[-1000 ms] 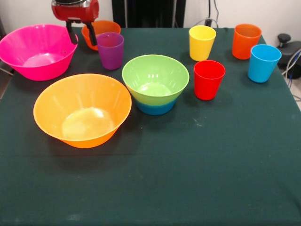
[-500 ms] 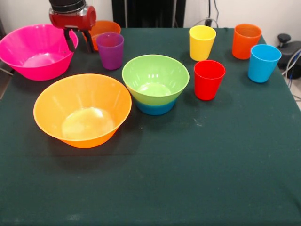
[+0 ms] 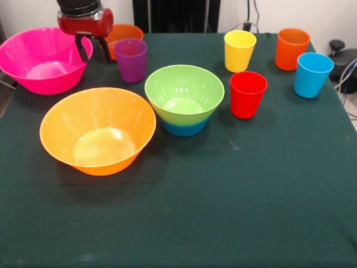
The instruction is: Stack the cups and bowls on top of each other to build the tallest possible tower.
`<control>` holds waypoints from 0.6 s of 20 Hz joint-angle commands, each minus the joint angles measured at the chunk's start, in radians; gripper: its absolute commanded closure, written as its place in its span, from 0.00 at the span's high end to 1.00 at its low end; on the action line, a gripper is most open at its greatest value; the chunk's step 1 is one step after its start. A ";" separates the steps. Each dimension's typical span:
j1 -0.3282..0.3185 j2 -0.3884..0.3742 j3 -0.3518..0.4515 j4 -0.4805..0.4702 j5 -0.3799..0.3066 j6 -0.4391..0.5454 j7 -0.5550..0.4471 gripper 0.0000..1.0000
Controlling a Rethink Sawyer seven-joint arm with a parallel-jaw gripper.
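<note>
My gripper (image 3: 93, 53) hangs open at the far left, its fingers apart beside the right rim of the large pink bowl (image 3: 42, 61); I cannot tell if a finger touches that rim. Just behind it sits the small orange bowl (image 3: 125, 32), partly hidden by the purple cup (image 3: 130, 58). The large orange bowl (image 3: 97, 131) stands nearer the front. The green bowl (image 3: 184, 92) rests nested in the blue bowl (image 3: 185, 129) at the centre. The red cup (image 3: 247, 94), yellow cup (image 3: 240, 50), orange cup (image 3: 292, 48) and light blue cup (image 3: 312, 74) stand upright on the right.
Everything stands on a dark green cloth-covered table (image 3: 223, 212). A black device (image 3: 341, 53) with cables sits just past the table's right edge. A dark upright structure (image 3: 175, 15) rises behind the table's far edge.
The gripper has hardly moved in the last moment. Bowls and cups have not moved.
</note>
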 commanded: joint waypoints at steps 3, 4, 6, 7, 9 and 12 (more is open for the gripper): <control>0.001 0.054 0.024 -0.083 -0.087 0.069 -0.203 1.00; -0.007 0.045 0.030 -0.073 -0.079 0.075 -0.208 1.00; -0.024 0.019 0.044 -0.052 -0.063 0.091 -0.220 1.00; -0.031 0.009 0.050 -0.046 -0.056 0.101 -0.227 1.00; -0.048 -0.025 0.064 -0.027 -0.039 0.125 -0.241 1.00; -0.068 -0.063 0.083 -0.008 -0.022 0.154 -0.257 1.00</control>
